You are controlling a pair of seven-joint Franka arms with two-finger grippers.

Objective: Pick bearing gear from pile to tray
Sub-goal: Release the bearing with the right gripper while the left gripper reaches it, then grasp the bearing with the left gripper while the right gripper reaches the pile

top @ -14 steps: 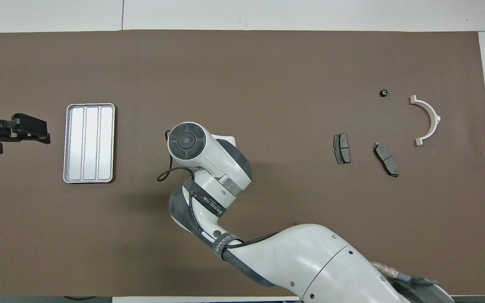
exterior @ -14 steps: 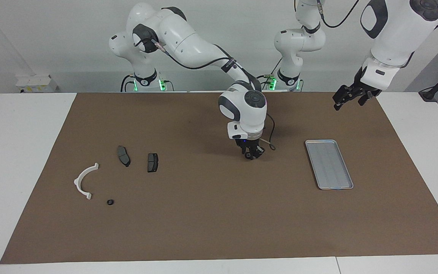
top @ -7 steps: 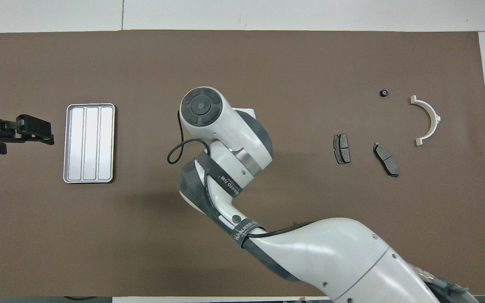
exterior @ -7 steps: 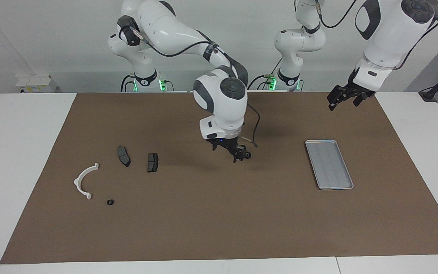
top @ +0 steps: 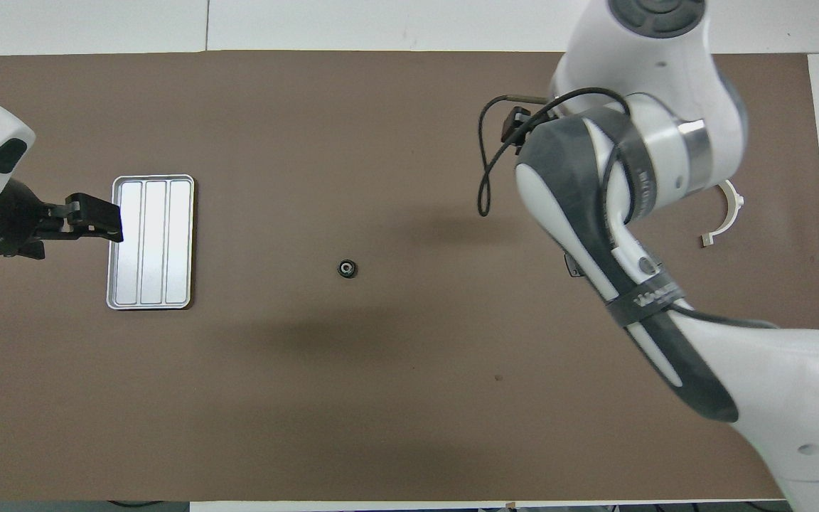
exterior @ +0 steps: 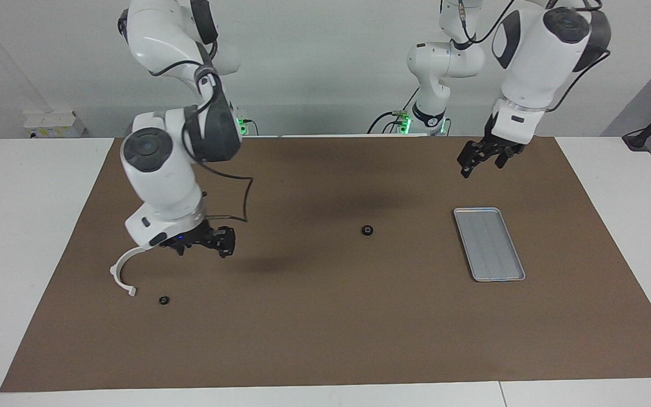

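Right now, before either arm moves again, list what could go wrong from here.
1. The small black gear lies on the mat partway to the tray, not in it; it may be left there.
2. The right end effector hangs high over the pile, hiding the brake pads beside the white arc; descending could knock them.
3. The left end effector hovers near the tray and might nudge it.

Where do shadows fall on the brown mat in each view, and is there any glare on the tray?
Facing view: soft dark patches lie on the brown mat beside the right gripper and near the small black gear; the tray looks dull grey. Overhead view: a wide faint shadow lies nearer the robots than the gear; the tray shines bright, almost white.
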